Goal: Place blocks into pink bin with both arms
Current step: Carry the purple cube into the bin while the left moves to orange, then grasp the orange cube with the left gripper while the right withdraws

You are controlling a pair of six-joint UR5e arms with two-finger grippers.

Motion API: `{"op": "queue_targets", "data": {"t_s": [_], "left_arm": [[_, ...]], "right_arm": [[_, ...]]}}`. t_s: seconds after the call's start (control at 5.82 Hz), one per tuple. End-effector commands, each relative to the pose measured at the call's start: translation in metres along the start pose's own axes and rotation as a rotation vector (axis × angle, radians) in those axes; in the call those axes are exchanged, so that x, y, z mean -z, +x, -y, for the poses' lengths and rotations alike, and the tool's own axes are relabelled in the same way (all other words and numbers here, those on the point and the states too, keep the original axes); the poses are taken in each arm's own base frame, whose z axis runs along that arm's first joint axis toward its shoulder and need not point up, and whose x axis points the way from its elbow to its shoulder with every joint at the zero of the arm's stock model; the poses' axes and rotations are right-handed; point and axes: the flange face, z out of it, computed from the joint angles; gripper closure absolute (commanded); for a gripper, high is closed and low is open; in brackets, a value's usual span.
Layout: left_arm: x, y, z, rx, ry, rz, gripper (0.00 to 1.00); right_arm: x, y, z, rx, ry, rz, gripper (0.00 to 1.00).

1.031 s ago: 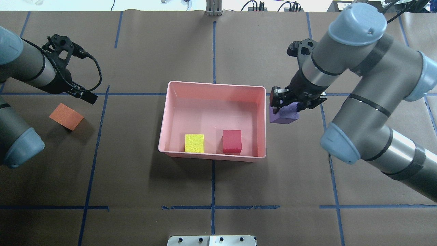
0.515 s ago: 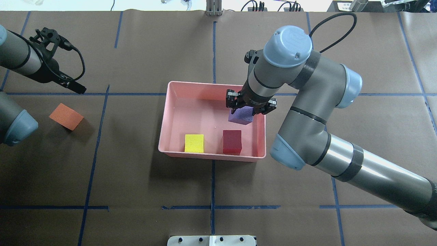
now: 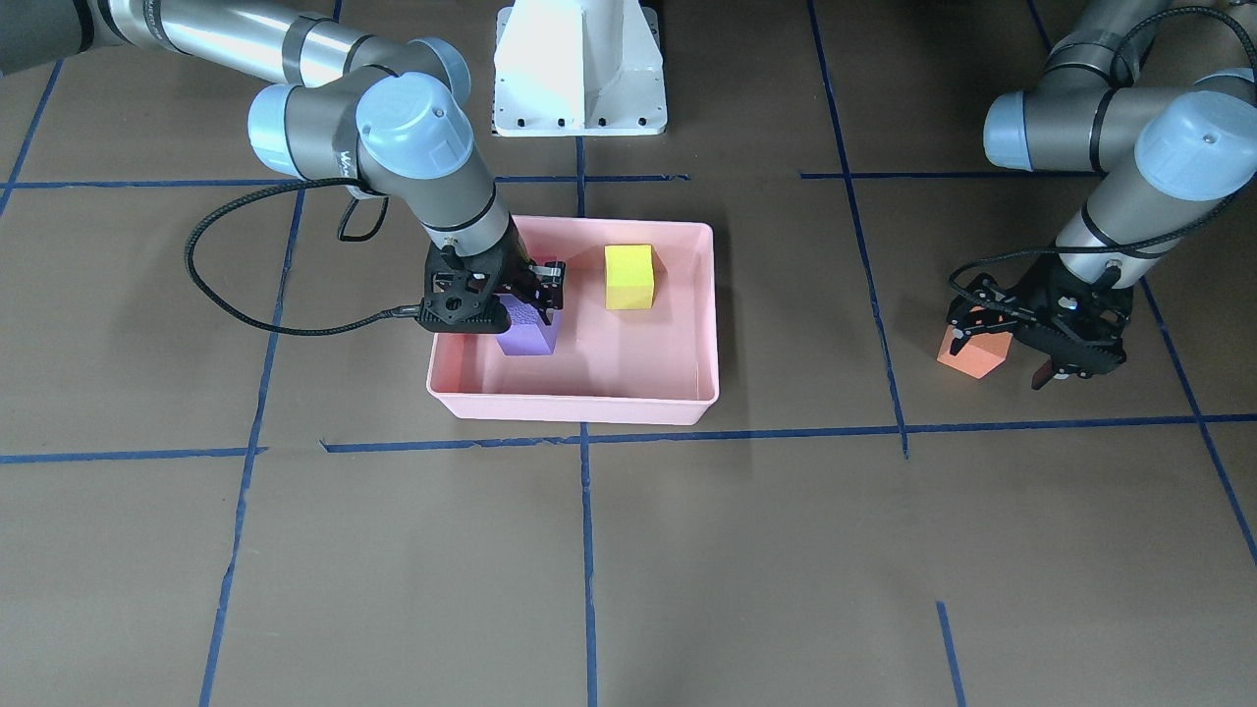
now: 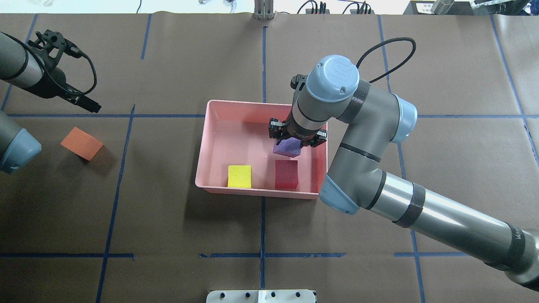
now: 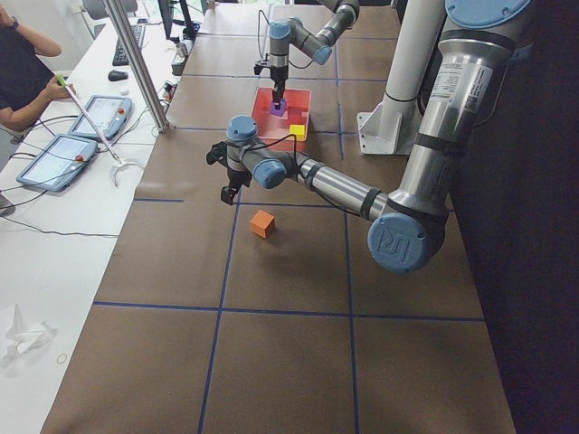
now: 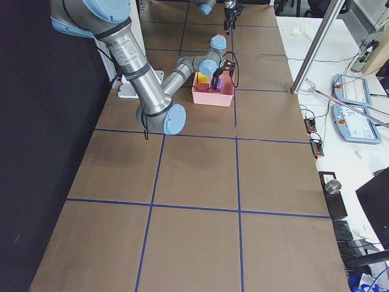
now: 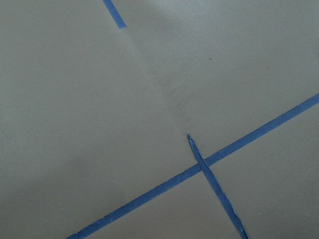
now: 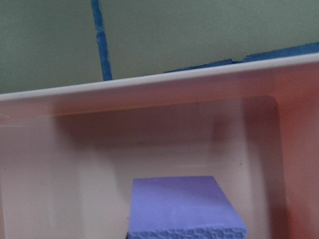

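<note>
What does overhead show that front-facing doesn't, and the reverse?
Only overhead: the red block, hidden behind the right arm in front-facing. Only front-facing: the base's white column; overhead catches just its foot plate. Both: the bin, the yellow block, the purple block in the right hand, and the orange block out on the table.

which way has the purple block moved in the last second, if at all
Yes. In the overhead view the purple block, in the right gripper, went leftward from beside the bin to inside it.
</note>
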Motion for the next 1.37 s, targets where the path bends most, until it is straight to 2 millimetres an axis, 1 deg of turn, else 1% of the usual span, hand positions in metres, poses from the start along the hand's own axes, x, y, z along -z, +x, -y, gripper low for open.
{"op": "queue_targets", "data": {"t_s": [0.0,0.17,0.34,0.52,0.69,0.86,1.03,1.2], "left_arm": [[-0.011,-0.006,-0.007,0.0,-0.035,-0.03,0.0],[-0.019,-0.011,-0.021,0.017,-0.067,-0.061,0.0],[-0.027,-0.015,-0.034,0.02,-0.09,-0.059,0.0],[-0.032,-0.018,-0.043,0.033,-0.104,-0.059,0.0],[-0.039,-0.021,-0.046,0.043,-0.119,-0.055,0.0],[-0.043,-0.024,-0.049,0.051,-0.129,-0.054,0.0],[-0.046,-0.022,-0.054,0.059,-0.15,-0.09,0.0],[-0.052,-0.021,-0.057,0.058,-0.162,-0.094,0.0]], "right_arm": [[0.004,-0.006,0.0,0.014,0.007,0.009,0.0],[0.018,-0.008,0.001,0.018,0.013,0.032,0.0],[0.055,0.015,0.007,0.006,0.013,0.062,0.0],[0.069,0.04,0.001,0.005,0.002,0.073,0.0],[0.072,0.044,0.003,0.0,0.005,0.074,0.0],[0.086,0.052,0.005,-0.008,-0.014,0.088,0.0],[0.093,0.058,0.004,-0.011,-0.01,0.09,0.0],[0.096,0.06,0.004,-0.01,-0.007,0.095,0.0]]}}
